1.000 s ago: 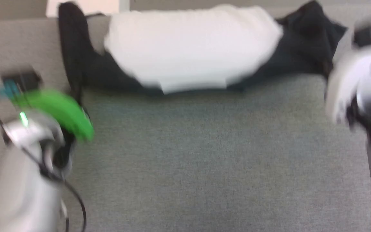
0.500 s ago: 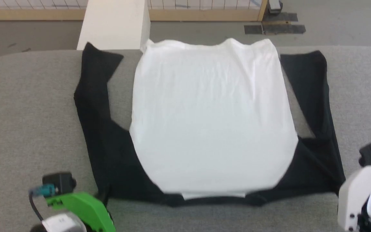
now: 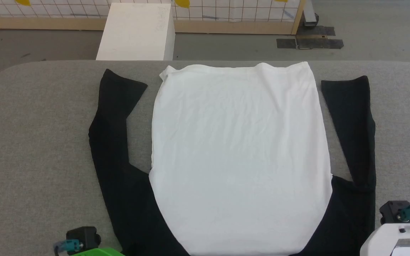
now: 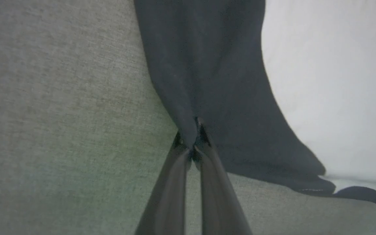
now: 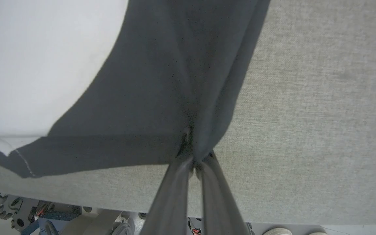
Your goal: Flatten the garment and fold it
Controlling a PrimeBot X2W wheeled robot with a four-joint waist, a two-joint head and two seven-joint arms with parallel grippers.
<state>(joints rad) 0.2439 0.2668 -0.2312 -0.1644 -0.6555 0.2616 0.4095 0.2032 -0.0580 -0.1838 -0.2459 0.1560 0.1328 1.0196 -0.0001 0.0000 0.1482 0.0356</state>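
Note:
The garment (image 3: 240, 149) lies spread flat on the grey table (image 3: 41, 124), white body in the middle, hem at the far edge. Its black sleeves (image 3: 114, 117) run along both sides of the body. In the left wrist view my left gripper (image 4: 193, 137) is shut on a pinch of the black shoulder cloth (image 4: 214, 65) at its outer edge. My right gripper (image 5: 193, 153) is shut the same way on the other black shoulder (image 5: 162, 81), close to the table's near edge. Both wrists (image 3: 80, 243) (image 3: 397, 220) show at the bottom corners of the head view.
A white box (image 3: 137, 32) stands on the floor just beyond the table's far edge. Behind it runs a wooden-framed grid wall (image 3: 233, 25). Bare grey cloth flanks the garment left and right. The robot's base (image 5: 18, 209) shows under the near edge.
The head camera has swung up, so the whole picture shifted down and sharpened. The garment now shows at full length, laid out flat. Both grippers stay shut on the shoulders.

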